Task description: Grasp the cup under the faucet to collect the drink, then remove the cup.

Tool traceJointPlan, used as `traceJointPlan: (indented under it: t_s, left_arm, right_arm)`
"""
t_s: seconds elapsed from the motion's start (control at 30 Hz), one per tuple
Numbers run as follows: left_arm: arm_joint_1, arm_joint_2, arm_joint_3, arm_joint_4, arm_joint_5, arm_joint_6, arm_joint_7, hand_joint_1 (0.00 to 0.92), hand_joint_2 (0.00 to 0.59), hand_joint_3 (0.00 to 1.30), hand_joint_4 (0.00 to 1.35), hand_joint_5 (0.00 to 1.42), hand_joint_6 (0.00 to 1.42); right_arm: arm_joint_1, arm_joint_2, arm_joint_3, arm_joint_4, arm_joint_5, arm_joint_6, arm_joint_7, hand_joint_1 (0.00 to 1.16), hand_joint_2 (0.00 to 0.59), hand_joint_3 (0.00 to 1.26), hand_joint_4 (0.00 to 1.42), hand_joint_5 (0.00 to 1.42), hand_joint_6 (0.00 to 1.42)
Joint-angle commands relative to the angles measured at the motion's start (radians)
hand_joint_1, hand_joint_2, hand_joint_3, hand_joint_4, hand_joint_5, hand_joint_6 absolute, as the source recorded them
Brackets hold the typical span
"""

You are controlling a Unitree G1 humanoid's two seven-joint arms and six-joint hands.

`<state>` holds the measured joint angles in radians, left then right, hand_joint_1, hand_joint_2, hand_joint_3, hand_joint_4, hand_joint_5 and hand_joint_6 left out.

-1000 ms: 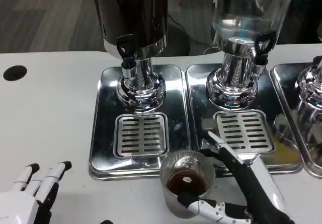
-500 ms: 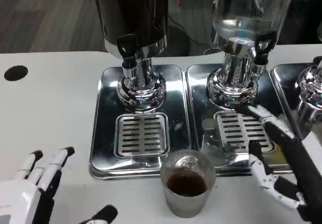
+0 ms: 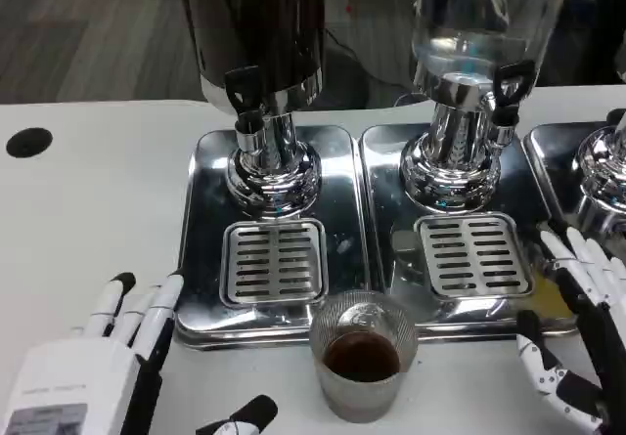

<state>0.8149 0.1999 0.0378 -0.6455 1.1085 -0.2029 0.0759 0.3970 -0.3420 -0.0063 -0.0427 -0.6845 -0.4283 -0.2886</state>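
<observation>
Cup [image 3: 363, 358] stands upright on the white table [image 3: 88, 220], just in front of the shiny metal trays, and no hand is touching it. It is a see-through cup with dark brown drink in the bottom part. Behind it, on the left tray [image 3: 207, 249], stands a dark drink tank [image 3: 256, 29] with a black faucet [image 3: 243, 93], and a grate with slots [image 3: 275, 262] lies below that faucet. The cup is not under the faucet; it sits off the tray, near the tray's front edge. Beside it, on the next tray, stands a clear tank [image 3: 486, 20] with its own black faucet [image 3: 513, 81] and grate [image 3: 475, 255]. The left hand [image 3: 108, 362] is held above the table on the left side, with its fingers spread out and pointing up toward the tray, and it holds nothing. The right hand [image 3: 577, 342] is at the right edge, well apart from the cup, with fingers spread and nothing in them. A round black hole [image 3: 28, 142] shows in the table far left.
</observation>
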Motion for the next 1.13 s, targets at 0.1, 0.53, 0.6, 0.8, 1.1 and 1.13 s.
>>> traceJointPlan:
  t_s: [0.1, 0.53, 0.6, 0.8, 1.1, 1.13]
  left_arm:
    - [0.002, 0.001, -0.017, 0.006, -0.004, 0.012, 0.031, 0.000, 0.122, 0.08, 0.00, 0.05, 0.29]
    - [0.043, 0.008, -0.018, -0.005, -0.047, -0.002, 0.083, 0.000, 0.117, 0.10, 0.00, 0.06, 0.29]
    - [0.045, 0.010, -0.017, -0.008, -0.050, -0.004, 0.085, 0.000, 0.118, 0.10, 0.00, 0.06, 0.29]
    - [0.042, 0.015, -0.020, -0.009, -0.052, -0.003, 0.081, 0.000, 0.118, 0.10, 0.00, 0.07, 0.30]
    - [0.020, 0.015, -0.026, -0.010, -0.053, 0.006, 0.068, 0.000, 0.117, 0.11, 0.00, 0.07, 0.30]
    - [0.017, 0.015, -0.027, -0.012, -0.052, 0.007, 0.065, 0.000, 0.117, 0.11, 0.00, 0.07, 0.30]
  right_arm:
    - [0.029, -0.011, -0.024, -0.020, 0.044, -0.005, -0.008, 0.65, 0.485, 0.11, 0.00, 0.00, 0.00]
    - [0.063, 0.008, -0.012, -0.085, 0.071, 0.000, 0.004, 0.66, 0.461, 0.13, 0.02, 0.00, 0.00]
    - [0.066, 0.012, -0.011, -0.091, 0.073, 0.002, 0.006, 0.66, 0.459, 0.13, 0.02, 0.00, 0.00]
    - [0.067, 0.020, -0.007, -0.093, 0.071, 0.003, 0.008, 0.66, 0.458, 0.14, 0.02, 0.00, 0.00]
    - [0.063, 0.019, -0.007, -0.088, 0.077, 0.003, 0.016, 0.65, 0.457, 0.15, 0.03, 0.00, 0.00]
    - [0.063, 0.017, -0.008, -0.087, 0.078, 0.001, 0.017, 0.65, 0.457, 0.15, 0.03, 0.00, 0.00]
